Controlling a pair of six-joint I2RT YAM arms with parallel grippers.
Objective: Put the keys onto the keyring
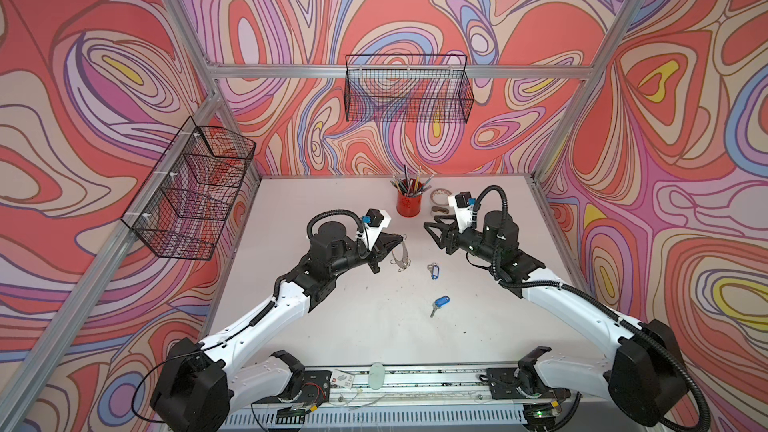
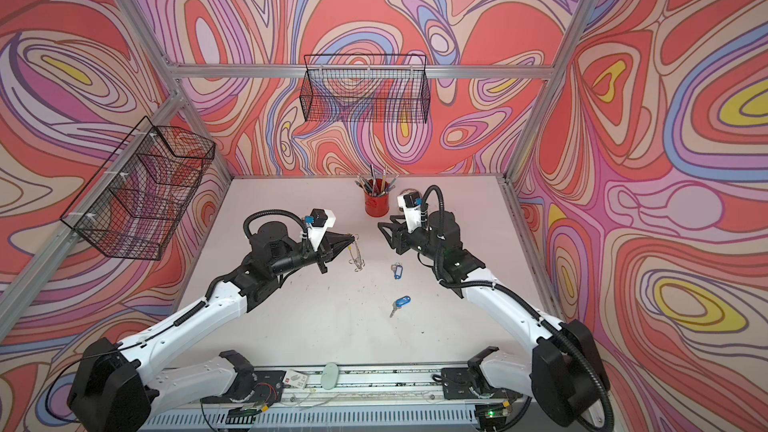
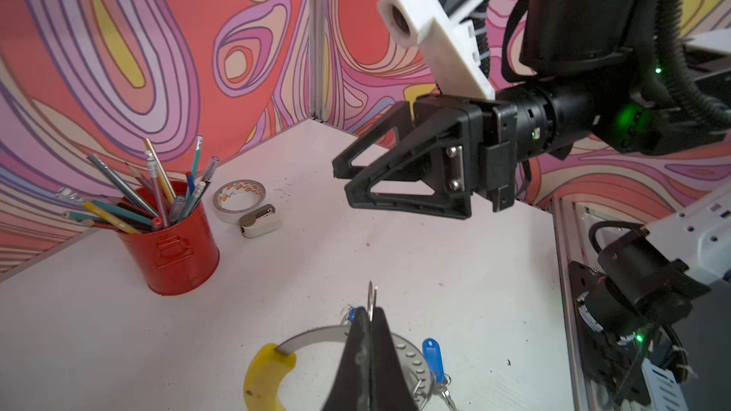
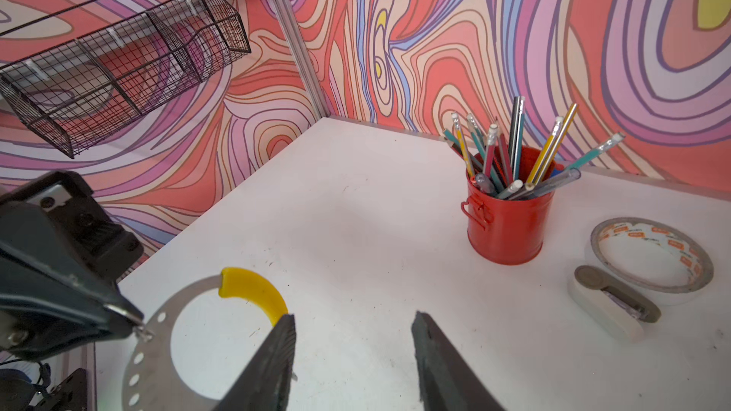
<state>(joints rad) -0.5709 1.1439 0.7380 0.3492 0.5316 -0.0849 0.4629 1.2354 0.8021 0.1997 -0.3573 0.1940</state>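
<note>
The keyring (image 1: 400, 257) (image 2: 357, 259) hangs from my left gripper (image 1: 403, 238) (image 2: 355, 236), which is shut on one of its small wire loops. In the left wrist view that loop pokes out between the closed tips of the left gripper (image 3: 371, 310), above the keyring's silver band (image 3: 312, 340). Two keys with blue tags lie on the table, one (image 1: 434, 271) (image 2: 397, 271) near the middle, one (image 1: 440, 303) (image 2: 400, 304) closer to the front. My right gripper (image 1: 428, 228) (image 4: 354, 322) hovers open and holds nothing, facing the keyring's yellow segment (image 4: 253, 286).
A red cup of pencils (image 1: 409, 203) (image 4: 508, 223) stands at the back. Beside it lie a tape roll (image 1: 441, 193) (image 4: 652, 255) and a small white stapler-like object (image 4: 613, 306). Wire baskets hang on the left wall (image 1: 191, 193) and the back wall (image 1: 409, 91).
</note>
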